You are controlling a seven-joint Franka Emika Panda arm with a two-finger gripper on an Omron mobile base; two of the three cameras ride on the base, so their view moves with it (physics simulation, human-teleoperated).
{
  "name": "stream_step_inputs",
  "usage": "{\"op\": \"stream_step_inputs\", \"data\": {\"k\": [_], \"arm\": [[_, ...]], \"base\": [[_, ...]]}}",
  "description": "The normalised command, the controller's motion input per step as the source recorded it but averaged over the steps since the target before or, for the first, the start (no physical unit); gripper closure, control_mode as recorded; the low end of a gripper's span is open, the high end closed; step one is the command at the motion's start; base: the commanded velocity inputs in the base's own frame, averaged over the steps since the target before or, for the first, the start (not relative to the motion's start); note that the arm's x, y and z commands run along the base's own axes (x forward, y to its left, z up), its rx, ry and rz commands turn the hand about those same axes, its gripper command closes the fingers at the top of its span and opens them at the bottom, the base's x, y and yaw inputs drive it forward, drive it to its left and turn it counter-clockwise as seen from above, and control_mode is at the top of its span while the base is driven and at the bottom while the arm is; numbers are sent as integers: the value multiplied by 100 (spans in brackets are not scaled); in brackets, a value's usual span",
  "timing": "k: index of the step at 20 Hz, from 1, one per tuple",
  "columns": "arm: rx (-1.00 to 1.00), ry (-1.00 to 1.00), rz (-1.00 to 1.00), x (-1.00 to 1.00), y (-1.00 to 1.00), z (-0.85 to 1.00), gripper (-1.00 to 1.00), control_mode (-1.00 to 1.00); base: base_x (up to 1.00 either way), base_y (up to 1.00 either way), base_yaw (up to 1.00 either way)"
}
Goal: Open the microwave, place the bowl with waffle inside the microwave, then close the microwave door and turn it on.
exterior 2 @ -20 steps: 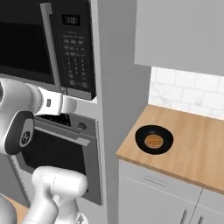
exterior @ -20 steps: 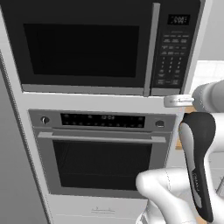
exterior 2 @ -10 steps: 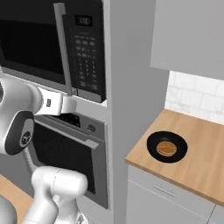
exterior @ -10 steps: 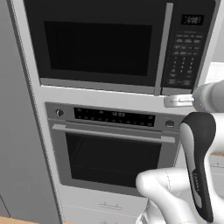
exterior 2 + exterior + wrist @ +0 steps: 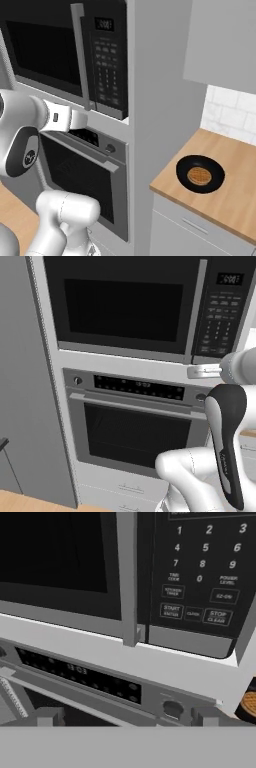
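Microwave door (image 5: pixel 125 303) is shut, up above the oven (image 5: pixel 135 421); it looks rigid and hinged, so I'd grab the vertical bar handle (image 5: pixel 128 577) near its lower end. Bowl with waffle (image 5: pixel 200 174) sits on the wooden counter (image 5: pixel 235 200) far right, light and probably slick. My claw (image 5: pixel 125 717) is wide open, holding nothing, just below the handle.

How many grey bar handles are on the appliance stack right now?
2. A tall vertical grey bar handle runs down the black microwave door, beside the keypad. A horizontal grey bar handle spans the top of the oven door below. None appears hidden.
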Motion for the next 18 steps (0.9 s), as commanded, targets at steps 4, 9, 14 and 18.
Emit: {"op": "stream_step_inputs", "data": {"k": [4, 9, 14, 18], "arm": [[0, 0, 0, 0, 0, 0, -100, 100], [0, -2, 0, 0, -2, 0, -100, -100], [0, -4, -1, 0, 4, 47, -100, -100], [-8, 0, -13, 4, 29, 80, -100, -100]], "base": [[-3, -15, 3], [-6, -6, 0], [0, 0, 0], [0, 0, 0]]}}
